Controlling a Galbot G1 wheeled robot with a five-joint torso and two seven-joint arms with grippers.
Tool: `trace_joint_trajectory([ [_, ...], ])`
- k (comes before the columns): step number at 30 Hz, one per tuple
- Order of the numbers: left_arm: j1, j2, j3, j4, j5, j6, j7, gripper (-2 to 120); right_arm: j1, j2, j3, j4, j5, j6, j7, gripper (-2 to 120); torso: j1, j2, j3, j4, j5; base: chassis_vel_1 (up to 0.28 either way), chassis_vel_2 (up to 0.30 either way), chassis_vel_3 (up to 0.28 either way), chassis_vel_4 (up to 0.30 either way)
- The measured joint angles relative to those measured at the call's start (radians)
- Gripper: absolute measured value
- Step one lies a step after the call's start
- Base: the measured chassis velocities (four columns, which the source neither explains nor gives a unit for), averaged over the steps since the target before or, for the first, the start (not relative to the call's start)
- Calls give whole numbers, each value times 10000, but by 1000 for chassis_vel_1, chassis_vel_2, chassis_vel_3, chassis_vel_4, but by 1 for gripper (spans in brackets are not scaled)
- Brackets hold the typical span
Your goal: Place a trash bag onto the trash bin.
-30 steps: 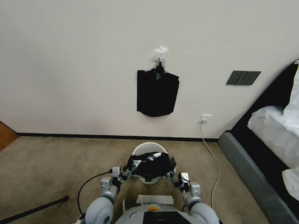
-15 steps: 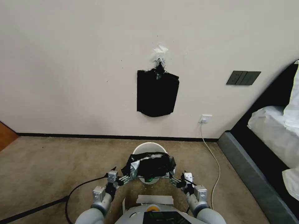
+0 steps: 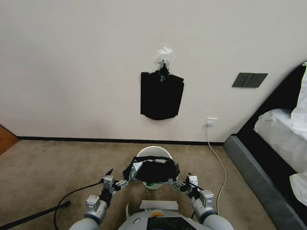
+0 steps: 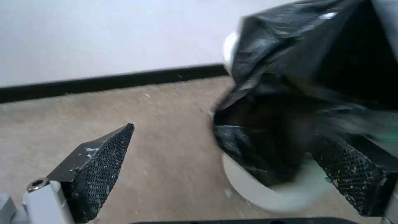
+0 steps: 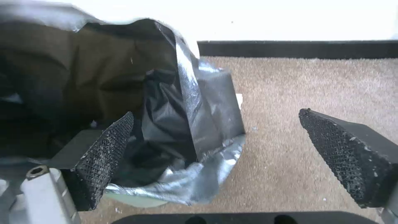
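Both grippers have let go and drawn back: the left gripper (image 3: 115,181) and right gripper (image 3: 181,183) stand wide open, holding nothing. Between their fingers, the trash bag (image 3: 153,169) now drapes over the trash bin (image 3: 153,150), seemingly seated.

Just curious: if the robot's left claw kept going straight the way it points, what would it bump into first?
Probably the trash bag draped over the trash bin; the open left gripper points at its side, though depth is unclear.
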Motion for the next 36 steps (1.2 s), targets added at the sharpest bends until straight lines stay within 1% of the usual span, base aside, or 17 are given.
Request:
trace_joint_trajectory([
  [8,353,71,200,-47,-2,243,502,100,-63,22,28,152,-5,-18,3,100,0,0,0,-2,-1,0,0,0,0],
  [11,778,-175,41,-46,558,-461,508,100,-179,-3,133,314,-192,37,-232,100,0,0,0,-3,0,0,0,0,0],
  [12,778,-175,41,-46,558,-461,508,100,-179,-3,133,314,-192,37,-232,100,0,0,0,-3,0,0,0,0,0],
  [16,1091,-1158,-151,-80,1352,-1849,296,100,-28,-230,344,627,-467,330,-1119,100,0,0,0,-2,1,0,0,0,0],
  [17,1091,-1158,-151,-80,1352,-1849,296,100,-28,-230,344,627,-467,330,-1119,100,0,0,0,-2,1,0,0,0,0],
  [20,882,-2070,-389,-189,1772,-2625,148,100,577,-851,670,811,-75,343,-2084,100,0,0,0,0,2,0,0,0,0],
  [21,882,-2070,-389,-189,1772,-2625,148,100,577,-851,670,811,-75,343,-2084,100,0,0,0,0,2,0,0,0,0],
  [24,462,-2817,-688,-364,2184,-2765,-40,100,2030,-1746,872,721,1084,-166,-2905,100,0,0,1,-1,2,0,0,0,0],
  [25,462,-2817,-688,-364,2184,-2765,-40,100,2030,-1746,872,721,1084,-166,-2905,100,0,0,1,-1,2,0,0,0,0],
  [28,110,-3403,-827,-449,2835,-2665,-121,100,4505,-2605,287,-267,2528,-1108,-3579,100,0,-1,1,0,6,0,0,0,0],
  [29,110,-3403,-827,-449,2835,-2665,-121,100,4505,-2605,287,-267,2528,-1108,-3579,100,0,-1,1,0,6,0,0,0,0],
  [30,26,-3489,-823,-450,2968,-2621,-127,100,5071,-2718,111,-529,2785,-1310,-3704,100,1,0,2,1,4,0,0,0,0],
  [31,-294,-3519,-686,-439,3187,-2456,-133,100,6288,-2942,-206,-1149,3230,-1800,-4088,100,1,0,2,11,5,0,0,0,0],
  [32,-294,-3519,-686,-439,3187,-2456,-133,100,6288,-2942,-206,-1149,3230,-1800,-4088,100,1,0,2,11,5,0,0,0,0],
  [34,-656,-3375,-456,-395,3289,-2249,-131,100,6997,-3124,-377,-1673,3420,-2185,-4477,100,2,0,2,1,-4,0,0,0,0],
  [35,-760,-3325,-375,-388,3422,-2146,-122,100,7842,-3277,-959,-2302,3494,-2441,-4906,100,2,0,2,-14,-9,0,0,0,0],
  [36,-760,-3325,-375,-388,3422,-2146,-122,100,7842,-3277,-959,-2302,3494,-2441,-4906,100,2,0,2,-14,-9,0,0,0,0],
])
